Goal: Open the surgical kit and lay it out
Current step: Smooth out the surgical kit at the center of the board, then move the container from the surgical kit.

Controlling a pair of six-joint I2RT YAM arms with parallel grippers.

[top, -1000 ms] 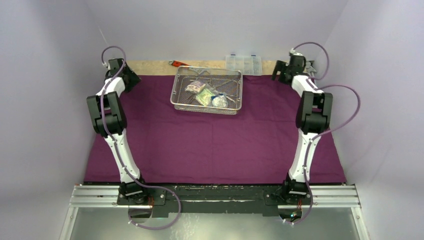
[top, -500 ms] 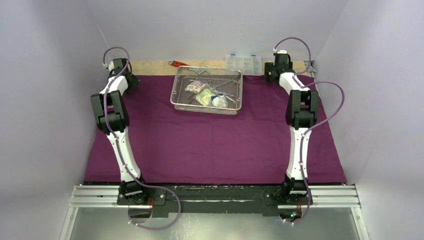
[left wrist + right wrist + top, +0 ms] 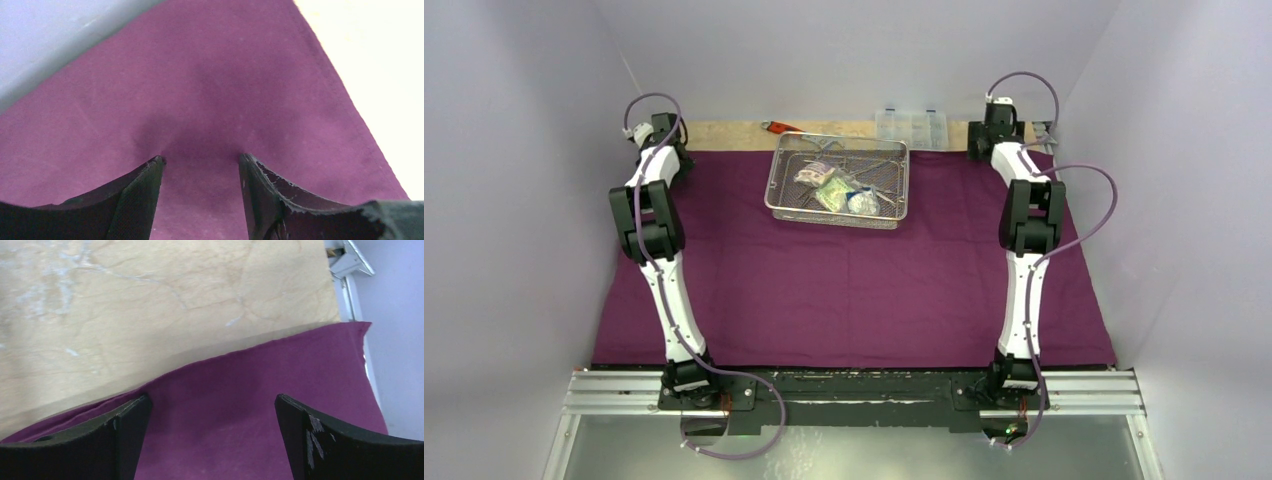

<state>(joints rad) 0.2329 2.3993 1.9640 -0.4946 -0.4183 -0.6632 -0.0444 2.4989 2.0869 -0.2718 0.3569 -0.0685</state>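
Right claw (image 3: 212, 399) gapes over cloth (image 3: 854, 290) near compartment box (image 3: 911, 128).

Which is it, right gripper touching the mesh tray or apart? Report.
Apart. The right gripper hangs near the far right corner; the top view shows bare purple cloth between it and the mesh tray.

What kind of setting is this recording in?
Probably a robot test booth, not a real clinic: plain lavender walls box in a table draped with purple cloth, and an aluminium rail at its near edge.
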